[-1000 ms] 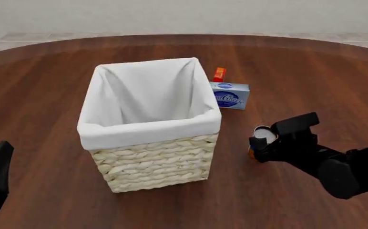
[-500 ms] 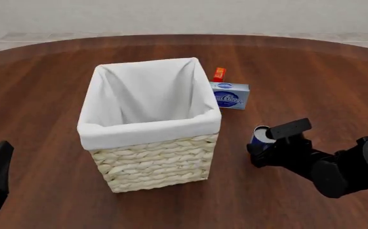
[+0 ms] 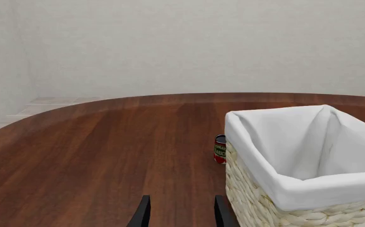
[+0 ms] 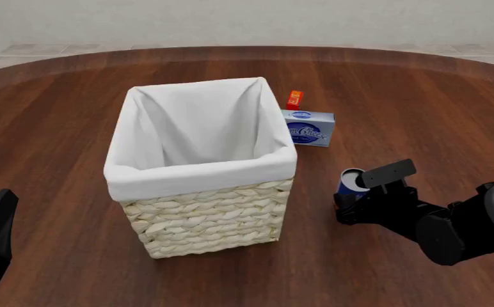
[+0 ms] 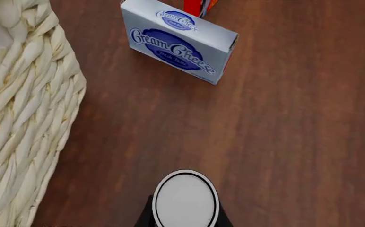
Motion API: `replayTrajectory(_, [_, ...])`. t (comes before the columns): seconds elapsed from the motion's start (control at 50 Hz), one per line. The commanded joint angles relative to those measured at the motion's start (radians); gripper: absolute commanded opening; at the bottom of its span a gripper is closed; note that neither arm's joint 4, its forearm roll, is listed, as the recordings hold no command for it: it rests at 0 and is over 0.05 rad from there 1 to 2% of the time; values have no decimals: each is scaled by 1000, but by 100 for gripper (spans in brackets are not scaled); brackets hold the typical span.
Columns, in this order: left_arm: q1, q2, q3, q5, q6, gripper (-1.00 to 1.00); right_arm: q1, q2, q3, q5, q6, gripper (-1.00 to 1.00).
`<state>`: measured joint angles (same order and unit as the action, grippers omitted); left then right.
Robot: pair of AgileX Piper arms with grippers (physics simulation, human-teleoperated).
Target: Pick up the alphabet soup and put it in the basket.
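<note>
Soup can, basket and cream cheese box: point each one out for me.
soup can (image 5: 186,198): right wrist view, on its silver top.
basket (image 4: 204,214): front view, on its woven front wall.
cream cheese box (image 5: 176,47): right wrist view, on its printed face.

We've got a round, dark wooden table carrying everything here, and planted on it left of centre is the basket, wicker sides with a white liner. Just off its far right corner lies the blue-white cream cheese box, with a small orange-red box right behind it. Nearer us on the right is the alphabet soup, though we can't tell whether its base touches the wood, and the left wrist view catches a small red can beside the basket.
</note>
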<state>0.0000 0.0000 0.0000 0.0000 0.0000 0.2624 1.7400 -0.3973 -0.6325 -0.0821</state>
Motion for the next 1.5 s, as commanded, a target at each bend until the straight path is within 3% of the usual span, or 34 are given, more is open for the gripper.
replayTrajectory(0.02, [0,0,0,0,0,100,-8,-16,1,2,5,-100])
replayTrajectory(0.28, [0,0,0,0,0,100,-15,-104,-7,63,-9,-100])
replayTrajectory(0.8, [0,0,0,0,0,100,0,-411,-106,353,-60,-100])
replayTrajectory(0.92, [0,0,0,0,0,100,5,-457,-168,437,-103,-100])
replayTrajectory(1.0, [0,0,0,0,0,100,6,-484,-210,491,-89,-100])
replayTrajectory(1.02, [0,0,0,0,0,100,0,-492,-225,507,-114,-100])
replayTrajectory(1.28, [0,0,0,0,0,100,71,-491,-420,666,-104,-100])
replayTrajectory(1.4, [0,0,0,0,0,100,143,-470,-498,709,-50,-100])
replayTrajectory(1.5, [0,0,0,0,0,100,186,-433,-571,744,-47,-100])
